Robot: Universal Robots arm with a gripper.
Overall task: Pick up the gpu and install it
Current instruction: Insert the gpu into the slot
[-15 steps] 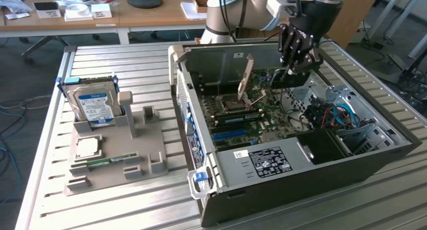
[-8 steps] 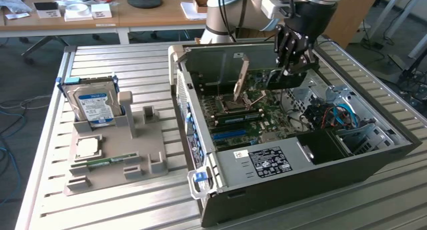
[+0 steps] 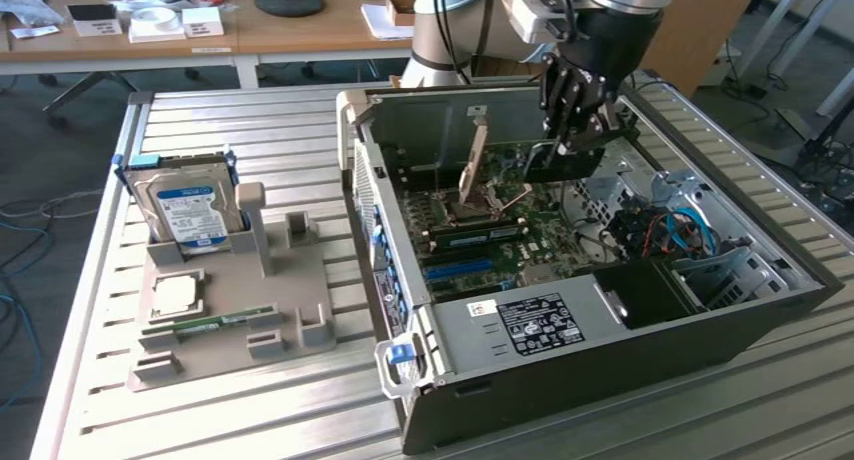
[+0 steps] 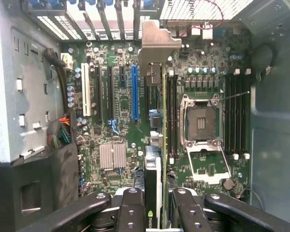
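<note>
Two cameras on one open computer case (image 3: 627, 380): one wide, one close.
The exterior view stands high off the slatted table (image 3: 240, 110), looking down at a slant across the whole table to the desks (image 3: 307, 30) behind. The wrist view hangs close over the case, facing straight down at the motherboard (image 4: 121, 101), with the gripper (image 4: 154, 193) and the card (image 4: 152, 166) it clamps edge-on in the foreground. Both views share the motherboard, card and gripper.

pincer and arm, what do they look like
The arm is a pale grey tube with silvery joints. A black cable runs down to a black wrist block. The pincer is black, its jointed link fingers studded with round silvery pins.
</note>
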